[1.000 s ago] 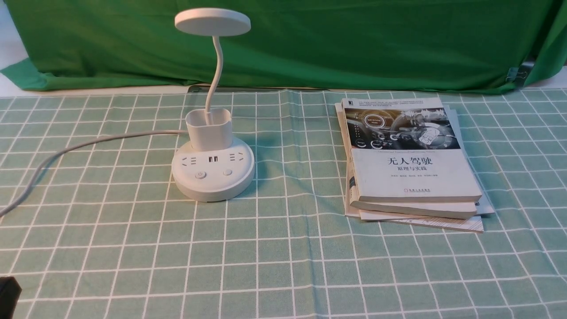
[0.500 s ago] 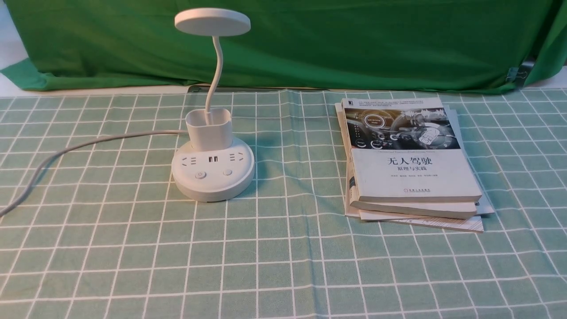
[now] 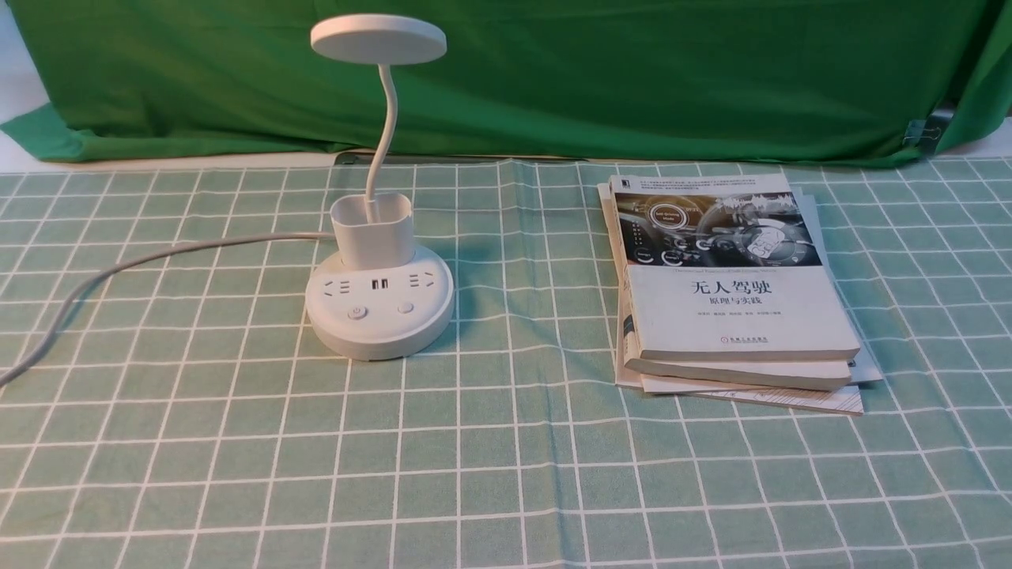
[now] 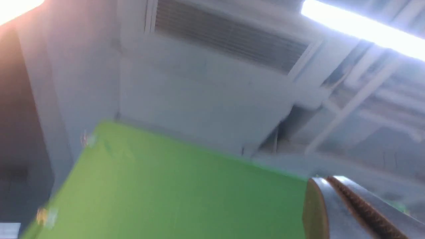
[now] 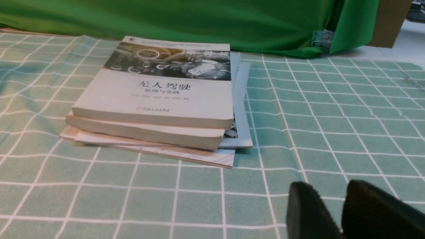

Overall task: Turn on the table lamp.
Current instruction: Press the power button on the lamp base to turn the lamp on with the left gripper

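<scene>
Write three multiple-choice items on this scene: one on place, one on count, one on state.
1. Where does the stack of white paperback books lie from the white plastic table lamp? A) its left B) its right C) behind it
2. How many round buttons has the lamp's round base? A) one B) two C) four
3. The top book is: A) closed B) open C) upright
Answers: 1 B, the stack is on the right in the front view; 2 B, two show on the base; 3 A, its cover lies flat.
</scene>
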You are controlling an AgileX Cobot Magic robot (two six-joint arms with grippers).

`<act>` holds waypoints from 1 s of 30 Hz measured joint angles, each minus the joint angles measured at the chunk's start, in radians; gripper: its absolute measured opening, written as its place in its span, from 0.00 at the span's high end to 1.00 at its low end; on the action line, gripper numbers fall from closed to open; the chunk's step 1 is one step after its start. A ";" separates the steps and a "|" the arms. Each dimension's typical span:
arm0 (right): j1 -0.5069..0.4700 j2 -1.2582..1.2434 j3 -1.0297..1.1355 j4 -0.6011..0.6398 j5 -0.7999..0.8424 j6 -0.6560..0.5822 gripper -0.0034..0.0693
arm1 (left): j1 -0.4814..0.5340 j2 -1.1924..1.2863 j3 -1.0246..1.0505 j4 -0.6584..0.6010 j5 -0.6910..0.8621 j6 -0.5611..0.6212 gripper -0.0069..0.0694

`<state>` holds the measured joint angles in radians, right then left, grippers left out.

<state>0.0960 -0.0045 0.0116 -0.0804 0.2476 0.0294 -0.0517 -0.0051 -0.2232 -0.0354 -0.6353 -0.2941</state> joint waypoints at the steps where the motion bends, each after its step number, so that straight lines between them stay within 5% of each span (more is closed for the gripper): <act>1: 0.000 0.000 0.000 0.000 0.000 0.000 0.63 | 0.000 0.008 -0.063 -0.003 0.135 -0.003 0.91; 6: 0.000 0.000 0.000 0.000 0.000 0.000 0.63 | 0.000 0.133 -0.237 -0.005 0.692 -0.002 0.91; 11: 0.000 0.000 0.000 0.000 0.000 0.000 0.63 | 0.000 0.284 -0.201 -0.075 0.865 -0.033 0.91; 13: 0.000 0.000 0.000 0.000 0.000 0.000 0.63 | -0.001 0.393 -0.164 -0.205 0.890 -0.002 0.91; 23: 0.000 0.000 0.000 0.000 0.000 0.000 0.63 | -0.002 0.894 -0.224 -1.014 1.148 0.776 0.91; 26: 0.000 0.000 0.000 0.000 0.000 0.000 0.63 | -0.014 1.097 -0.320 -1.106 1.284 0.939 0.91; 30: 0.000 0.000 0.000 0.000 0.000 0.000 0.63 | -0.085 1.289 -0.461 -1.057 1.298 0.954 0.91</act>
<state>0.0960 -0.0045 0.0116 -0.0804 0.2480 0.0294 -0.1363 1.2836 -0.6845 -1.0920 0.6626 0.6601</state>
